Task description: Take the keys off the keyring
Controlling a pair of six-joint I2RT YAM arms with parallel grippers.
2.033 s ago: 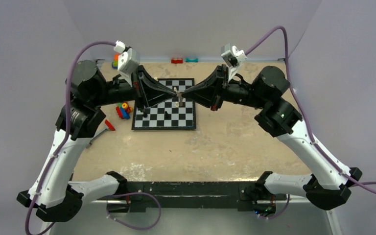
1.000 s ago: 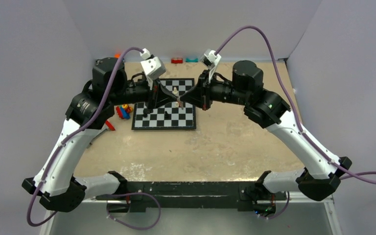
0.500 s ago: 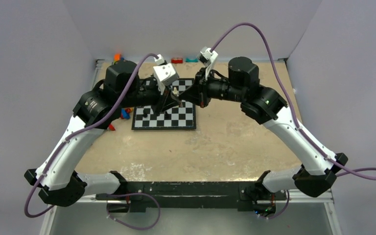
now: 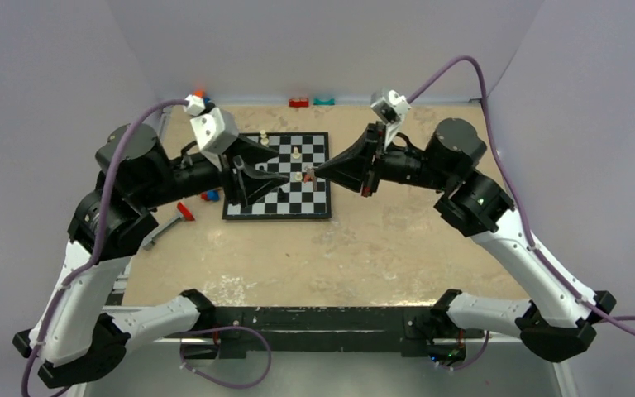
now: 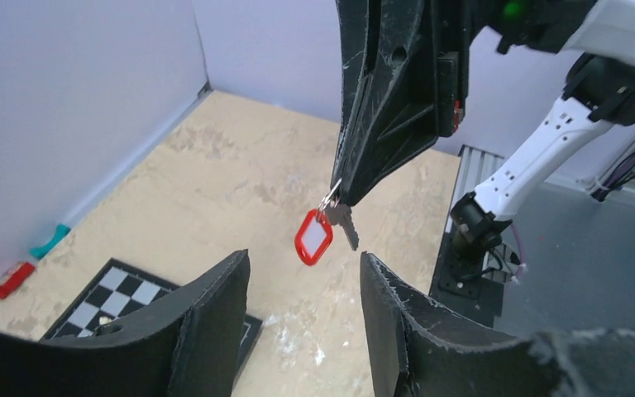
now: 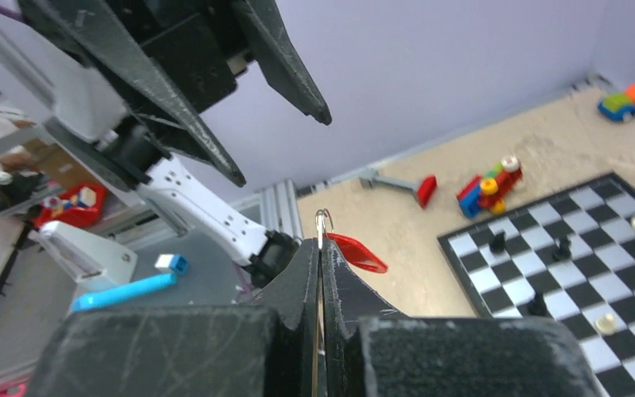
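the right gripper (image 6: 319,246) is pinched shut on the keyring (image 5: 331,195) above the chessboard (image 4: 298,201) so the key (image 5: 348,227) and red tag (image 5: 313,239) dangle free — the left gripper (image 4: 284,169) faces them, jaws spread wide, touching nothing, seemingly ready to take the key.

The left gripper (image 6: 284,150) has its fingers spread, and the gap between them is free. Just beyond it, the keyring (image 6: 322,220) with its red tag (image 5: 313,238) and key (image 5: 346,225) hangs in open air from the pinched tip of the right gripper (image 6: 320,243). Underneath, chess pieces (image 4: 297,152) stand on the chessboard (image 4: 298,203). The bare table (image 4: 364,256) nearer the bases offers room, while toys (image 4: 185,211) crowd the board's left side.
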